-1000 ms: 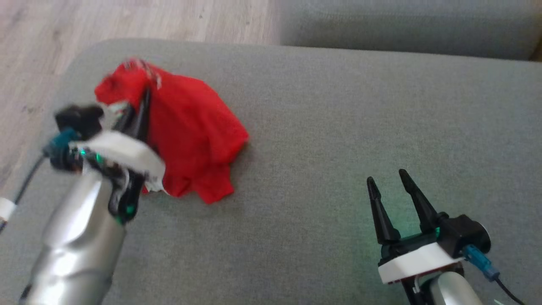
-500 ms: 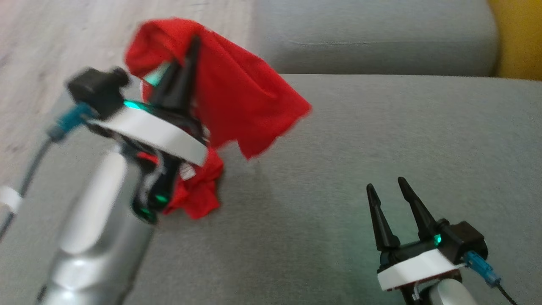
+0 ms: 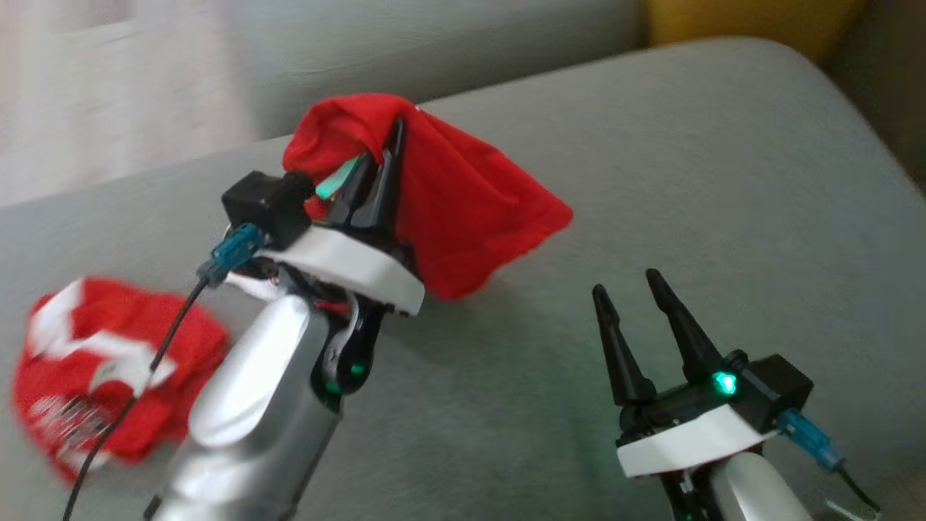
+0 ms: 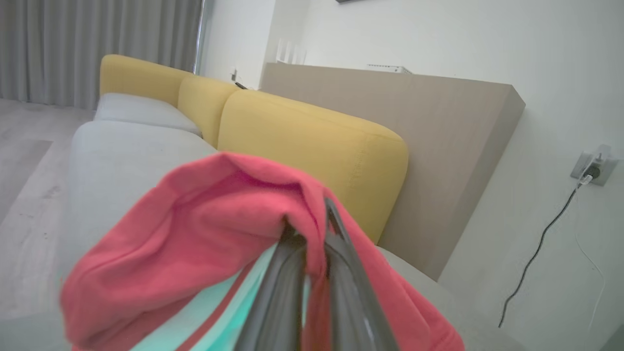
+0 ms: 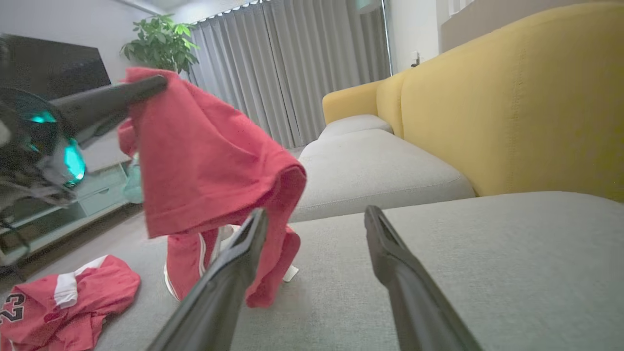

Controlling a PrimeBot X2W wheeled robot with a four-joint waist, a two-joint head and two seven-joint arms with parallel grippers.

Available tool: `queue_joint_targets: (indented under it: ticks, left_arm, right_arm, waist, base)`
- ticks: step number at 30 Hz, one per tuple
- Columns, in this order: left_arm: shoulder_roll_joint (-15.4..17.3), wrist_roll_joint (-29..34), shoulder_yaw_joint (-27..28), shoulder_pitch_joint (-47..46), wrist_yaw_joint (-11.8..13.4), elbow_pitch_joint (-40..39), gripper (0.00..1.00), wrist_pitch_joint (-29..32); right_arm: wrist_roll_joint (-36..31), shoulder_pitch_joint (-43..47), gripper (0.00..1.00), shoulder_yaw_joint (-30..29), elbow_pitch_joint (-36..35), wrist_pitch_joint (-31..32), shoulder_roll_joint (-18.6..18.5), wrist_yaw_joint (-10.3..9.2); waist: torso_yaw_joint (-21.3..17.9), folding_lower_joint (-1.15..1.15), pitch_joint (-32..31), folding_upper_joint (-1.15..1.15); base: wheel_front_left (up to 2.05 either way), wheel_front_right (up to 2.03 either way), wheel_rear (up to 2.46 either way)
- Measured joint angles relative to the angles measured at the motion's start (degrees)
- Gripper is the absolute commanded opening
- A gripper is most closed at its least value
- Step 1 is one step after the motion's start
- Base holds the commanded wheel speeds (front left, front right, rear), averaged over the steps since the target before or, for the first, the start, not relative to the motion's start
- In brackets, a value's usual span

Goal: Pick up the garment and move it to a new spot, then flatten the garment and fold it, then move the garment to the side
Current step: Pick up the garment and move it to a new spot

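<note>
Over the sofa (image 3: 723, 181) we count two red garments: left end effector (image 3: 380, 170) clamps the lifted garment (image 3: 463, 210); the second garment (image 3: 94, 369) lies crumpled, numerals legible in the right wrist view; right end effector (image 3: 626, 284) gapes empty.

The garment (image 3: 470, 210) is hanging from the left gripper (image 3: 391, 145) over the sofa seat (image 3: 723, 181). The right gripper (image 3: 626, 282) is hovering to its right, apart from it. A second garment (image 3: 94, 369) is lying on the seat, left of the left arm (image 3: 253, 405).
</note>
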Motion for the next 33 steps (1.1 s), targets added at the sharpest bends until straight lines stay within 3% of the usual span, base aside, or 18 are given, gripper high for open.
queue_joint_targets:
  ticks: [4,5,6,10,15,18,23,27,33]
  left_arm:
    - [-0.8,0.5,0.0,-3.0,0.2,4.0,0.00,-1.6]
    - [-1.5,1.0,0.1,-5.0,0.2,6.8,0.72,-2.9]
    - [-1.7,1.4,0.0,-5.9,0.1,8.1,1.00,-3.5]
    - [-2.0,2.3,-0.9,-7.5,-0.5,13.3,1.00,-4.9]
    - [-1.7,2.4,-1.3,-7.4,-1.8,16.6,1.00,-6.0]
    - [-0.5,3.0,-2.6,-7.2,-4.1,17.3,1.00,-6.0]
    - [2.0,4.5,-4.6,-5.5,-5.4,16.6,1.00,-6.4]
    - [4.3,5.0,-5.0,-2.4,-5.1,13.9,1.00,-6.5]
    - [7.9,5.5,-4.8,3.1,-2.4,7.7,1.00,-7.5]
  right_arm:
    - [0.6,-0.3,1.00,1.5,-0.9,0.0,0.0,0.00]
    - [1.1,-0.6,1.00,1.9,-1.2,0.0,0.0,0.00]
    - [1.2,-0.7,1.00,1.9,-1.3,0.0,0.0,0.00]
    - [1.5,-0.7,1.00,1.6,-1.6,0.0,0.0,0.00]
    - [1.5,-0.6,1.00,-0.4,-2.0,0.0,0.0,0.00]
    - [1.4,-0.5,1.00,-1.3,-1.9,0.0,0.0,0.00]
    - [0.2,-0.5,1.00,-3.2,-1.6,0.0,0.0,0.00]
    - [-0.6,-0.3,1.00,-5.2,-1.3,0.0,0.0,0.00]
    - [-2.0,1.6,1.00,-8.2,-0.4,0.0,0.0,0.00]
  waist:
    - [-4.7,0.00,0.7,0.00]
    - [-7.6,0.00,1.3,0.00]
    - [-8.8,0.00,1.6,0.00]
    - [-12.3,0.00,3.1,0.00]
    - [-11.7,0.02,4.3,0.00]
    - [-9.5,0.01,4.4,0.00]
    - [-4.4,0.00,3.6,0.00]
    - [0.0,0.00,2.8,0.00]
    - [6.6,0.00,1.2,0.00]
  base:
    - [0.00,0.00,0.00]
    - [0.00,0.00,0.00]
    - [0.00,0.00,0.00]
    - [0.00,0.00,0.00]
    - [0.00,0.00,0.00]
    - [0.00,0.00,0.00]
    - [0.00,0.00,0.00]
    - [0.00,0.00,0.00]
    - [0.00,0.00,0.00]
